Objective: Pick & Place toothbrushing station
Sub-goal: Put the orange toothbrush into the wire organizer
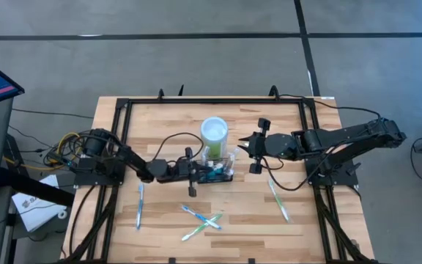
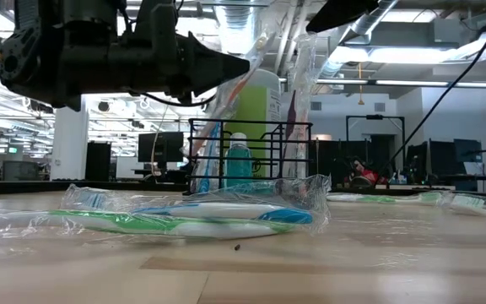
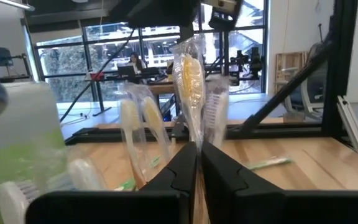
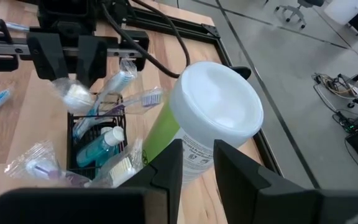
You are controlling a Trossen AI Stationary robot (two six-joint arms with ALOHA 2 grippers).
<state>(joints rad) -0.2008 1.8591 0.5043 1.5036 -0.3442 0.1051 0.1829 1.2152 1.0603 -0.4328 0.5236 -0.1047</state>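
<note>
wrapped toothbrushes (image 2: 201,218) lie nearest. left tool (image 1: 193,173), nearly closed, empty, faces a wrapped brush (image 3: 190,81) in the caddy (image 1: 218,171); slipping could topple neighbours. right tool (image 1: 242,144) half-open, empty.

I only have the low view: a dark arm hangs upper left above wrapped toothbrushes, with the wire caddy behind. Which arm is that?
Observer: The left one. In the high view, the left pincer sits at the left end of the toothbrushing station.
Reviewer: Where is the other arm?
Observer: The right pincer is open, just right of the lime-green cup, which stands behind the station.
Reviewer: Are any brushes lying apart from that front pile?
Observer: Two. One wrapped toothbrush lies on the table's left side and another toothbrush on its right.
</note>
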